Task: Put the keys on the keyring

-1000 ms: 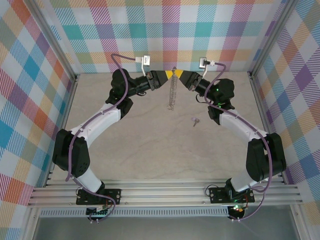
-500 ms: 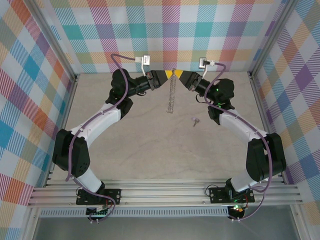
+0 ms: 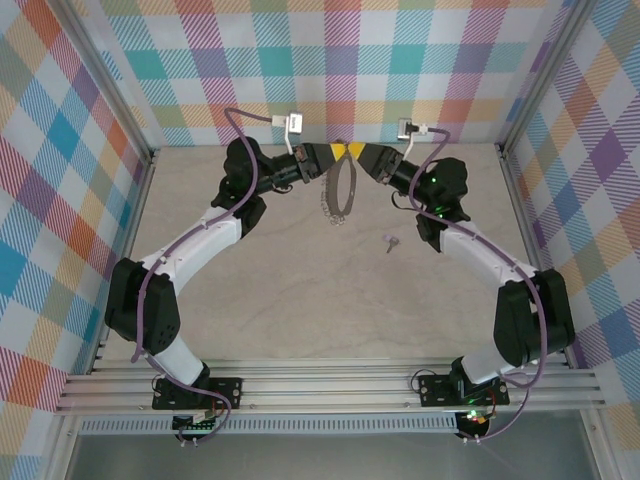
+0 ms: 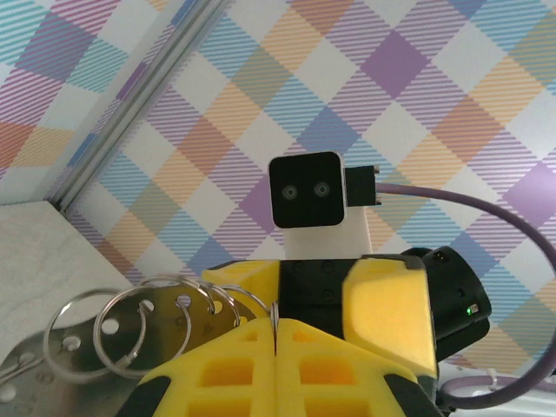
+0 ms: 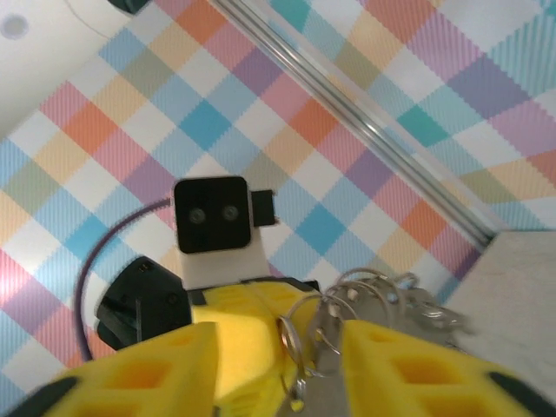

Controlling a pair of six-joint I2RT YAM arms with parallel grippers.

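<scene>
Plaid walls, beige table [image 3: 300, 310]: keyring held up at far centre, key not yet picked.
Near-right of centre: key [image 3: 391, 241] flat on table, untouched, well apart from both arms. Far centre: keyring [image 3: 338, 192] hanging between the grippers, wire pinched in left gripper [image 4: 274, 334], pads pressed together. Right gripper [image 5: 278, 347] spread, small rings [image 5: 352, 295] loose in the gap, no grip evident. Likely next: drop right arm to key, pinch its head, bring it up to the ring.
</scene>
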